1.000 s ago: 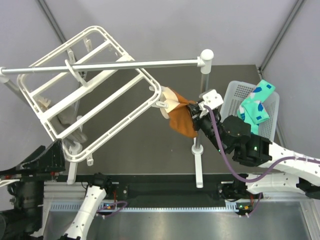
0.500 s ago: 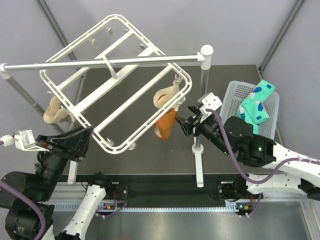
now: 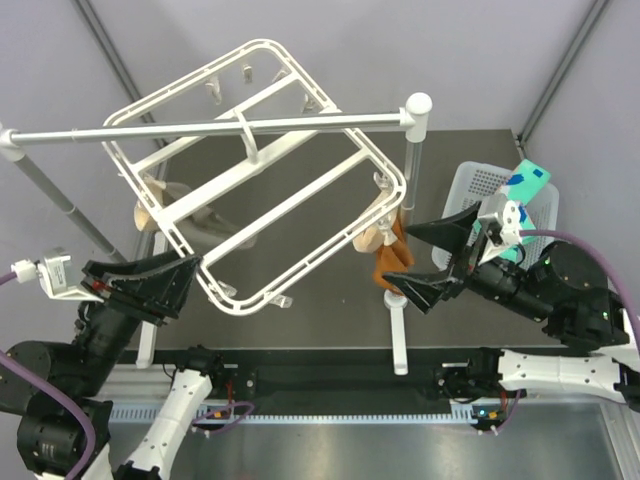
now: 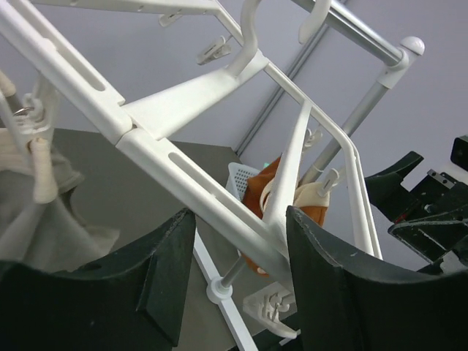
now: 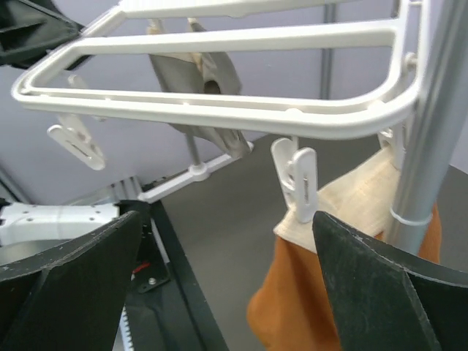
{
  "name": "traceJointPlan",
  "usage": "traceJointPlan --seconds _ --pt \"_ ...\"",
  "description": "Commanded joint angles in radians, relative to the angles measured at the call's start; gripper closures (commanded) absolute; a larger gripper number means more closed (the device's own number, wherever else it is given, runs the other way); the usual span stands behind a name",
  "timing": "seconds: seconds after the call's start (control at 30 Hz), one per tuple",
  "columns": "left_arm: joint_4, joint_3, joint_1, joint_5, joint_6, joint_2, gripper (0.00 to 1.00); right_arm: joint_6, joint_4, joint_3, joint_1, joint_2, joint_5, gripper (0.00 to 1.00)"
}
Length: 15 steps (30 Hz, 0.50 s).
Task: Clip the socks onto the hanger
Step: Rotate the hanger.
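Note:
The white hanger (image 3: 290,195) hangs tilted by its hook from the grey rail (image 3: 200,130). My left gripper (image 3: 190,285) stands at its lower left edge. In the left wrist view the jaws (image 4: 240,278) are apart with a hanger bar (image 4: 183,175) running between them. My right gripper (image 3: 400,253) is wide open beside the hanger's right corner, holding nothing. The teal socks (image 3: 530,180) lie in the basket behind the right arm, mostly hidden. An orange sock (image 5: 292,314) with a beige cuff hangs from a corner clip (image 5: 300,179) between my right fingers' line of sight.
The rail's right post (image 3: 410,180) stands just beside the orange sock (image 3: 385,262). A white perforated basket (image 3: 465,190) sits at the right. A grey sock (image 5: 197,80) with a beige cuff hangs from the hanger's left side. Dark table below.
The right gripper has opened, let go of the orange sock and drawn back to the right. The hanger has swung to the right. The left gripper has moved to the hanger's lower edge.

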Motion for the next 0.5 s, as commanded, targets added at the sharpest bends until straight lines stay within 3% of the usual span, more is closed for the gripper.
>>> traceJointPlan --seconds 0.0,0.07,0.1,0.17,0.47 --pt "0.064 -0.005 0.005 0.046 0.006 -0.015 0.41 0.048 -0.018 0.051 -0.011 0.027 -0.139 0.0" --pt "0.064 -0.009 0.005 0.052 0.022 -0.038 0.34 0.073 0.023 0.036 -0.011 0.041 -0.187 0.0" --pt "0.065 -0.017 0.005 0.052 0.028 -0.051 0.26 0.099 0.084 0.017 -0.01 0.047 -0.195 0.0" --pt "0.065 -0.026 0.005 0.034 0.039 -0.09 0.21 0.125 0.138 0.0 -0.011 0.073 -0.184 0.0" --pt "0.028 -0.046 0.005 -0.021 0.069 -0.211 0.24 0.237 0.332 0.036 -0.011 0.214 -0.049 0.01"
